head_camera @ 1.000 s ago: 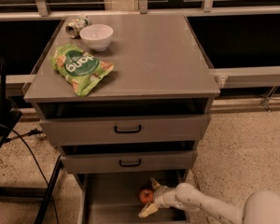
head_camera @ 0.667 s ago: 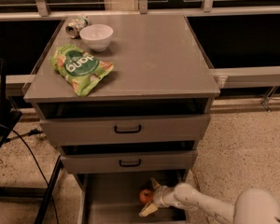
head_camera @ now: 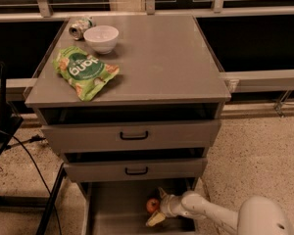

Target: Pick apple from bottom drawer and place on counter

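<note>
The apple (head_camera: 152, 205), small and red-orange, lies inside the open bottom drawer (head_camera: 112, 209), right of its middle. My gripper (head_camera: 158, 207) reaches into the drawer from the lower right, with one finger above the apple and one below it, right beside it. The white arm (head_camera: 210, 212) runs off to the lower right. The grey counter (head_camera: 157, 58) tops the cabinet above.
On the counter stand a white bowl (head_camera: 101, 38), a tipped can (head_camera: 80, 27) and a green snack bag (head_camera: 84, 71). Two upper drawers with black handles (head_camera: 134, 135) stick out slightly above the bottom drawer. Cables and a dark stand (head_camera: 5, 131) are at the left.
The arm has shifted slightly left, deeper into the drawer. The gripper and the apple stay in about the same place.
</note>
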You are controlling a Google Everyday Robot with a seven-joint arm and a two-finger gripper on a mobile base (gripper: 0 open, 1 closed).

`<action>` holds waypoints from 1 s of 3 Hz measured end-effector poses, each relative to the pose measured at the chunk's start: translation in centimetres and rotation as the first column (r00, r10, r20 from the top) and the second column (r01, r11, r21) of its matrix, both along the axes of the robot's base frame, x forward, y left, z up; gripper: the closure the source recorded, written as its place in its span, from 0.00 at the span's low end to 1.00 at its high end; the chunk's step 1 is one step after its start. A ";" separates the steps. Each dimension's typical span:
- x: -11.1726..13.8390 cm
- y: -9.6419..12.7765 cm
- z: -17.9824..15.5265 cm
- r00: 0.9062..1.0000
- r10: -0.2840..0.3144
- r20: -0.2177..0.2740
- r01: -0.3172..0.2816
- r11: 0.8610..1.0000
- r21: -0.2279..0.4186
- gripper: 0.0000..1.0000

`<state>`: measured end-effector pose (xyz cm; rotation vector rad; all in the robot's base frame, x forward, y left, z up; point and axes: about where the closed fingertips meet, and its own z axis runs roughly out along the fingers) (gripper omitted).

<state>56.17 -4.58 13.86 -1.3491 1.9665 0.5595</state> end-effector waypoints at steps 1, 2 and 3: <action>0.3 0.1 -0.7 1.000 -0.002 -0.013 0.002 1.000 -0.001 0.00; 0.5 0.4 -1.4 1.000 -0.003 -0.025 0.003 1.000 0.002 0.03; 0.5 0.4 -1.4 1.000 -0.003 -0.025 0.003 1.000 0.003 0.26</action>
